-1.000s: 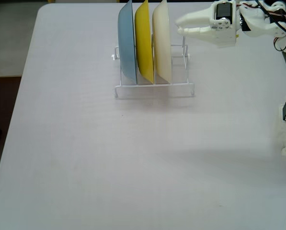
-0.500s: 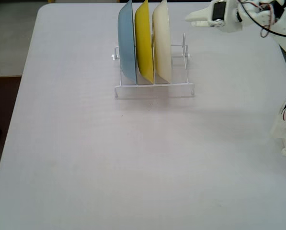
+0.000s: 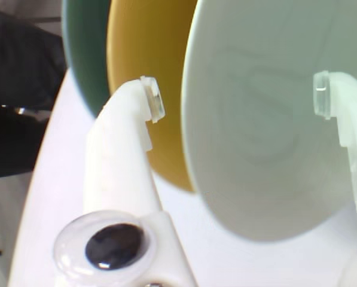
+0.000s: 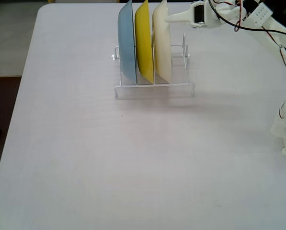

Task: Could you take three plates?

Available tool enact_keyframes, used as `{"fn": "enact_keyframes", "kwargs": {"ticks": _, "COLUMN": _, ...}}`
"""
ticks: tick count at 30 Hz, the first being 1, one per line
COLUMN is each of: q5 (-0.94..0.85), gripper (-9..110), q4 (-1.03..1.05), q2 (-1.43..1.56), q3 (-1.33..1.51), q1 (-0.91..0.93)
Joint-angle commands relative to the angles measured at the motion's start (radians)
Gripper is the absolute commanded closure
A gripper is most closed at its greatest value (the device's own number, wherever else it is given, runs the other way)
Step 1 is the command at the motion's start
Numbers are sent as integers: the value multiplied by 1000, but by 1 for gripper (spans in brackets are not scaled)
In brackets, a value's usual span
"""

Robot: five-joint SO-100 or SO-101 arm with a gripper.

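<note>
In the fixed view a white wire rack (image 4: 154, 88) holds three upright plates: blue plate (image 4: 127, 43), yellow plate (image 4: 143, 40), cream plate (image 4: 162, 40). The gripper (image 3: 238, 101) is spread wide, its fingers (image 3: 121, 149) straddling the cream plate's rim, gripping nothing.

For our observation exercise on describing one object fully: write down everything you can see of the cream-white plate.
The cream-white plate is round, deep, plain, and looks like smooth plastic. It stands on edge in the white wire rack, the rightmost of three plates in the fixed view, beside the yellow plate. In the wrist view its hollow face fills much of the right half of the frame, with the open pincer straddling its rim; contact cannot be told.
</note>
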Motion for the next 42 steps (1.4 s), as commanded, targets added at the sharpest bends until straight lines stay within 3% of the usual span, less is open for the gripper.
{"fn": "enact_keyframes", "kwargs": {"ticks": 1, "q5": -20, "gripper": 70, "q4": -20, "q2": -48, "q3": -150, "q1": 11}}
{"fn": "enact_keyframes", "kwargs": {"ticks": 7, "q5": -20, "gripper": 78, "q4": -21, "q2": -198, "q3": -331, "q1": 9}}
{"fn": "enact_keyframes", "kwargs": {"ticks": 12, "q5": -9, "gripper": 102, "q4": -21, "q2": -232, "q3": -391, "q1": -12}}
{"fn": "enact_keyframes", "kwargs": {"ticks": 19, "q5": 52, "gripper": 102, "q4": 9, "q2": -233, "q3": -483, "q1": -26}}
{"fn": "enact_keyframes", "kwargs": {"ticks": 25, "q5": 107, "gripper": 102, "q4": 158, "q2": -212, "q3": -683, "q1": -26}}
{"fn": "enact_keyframes", "kwargs": {"ticks": 42, "q5": 420, "gripper": 102, "q4": 293, "q2": 259, "q3": -611, "q1": -115}}
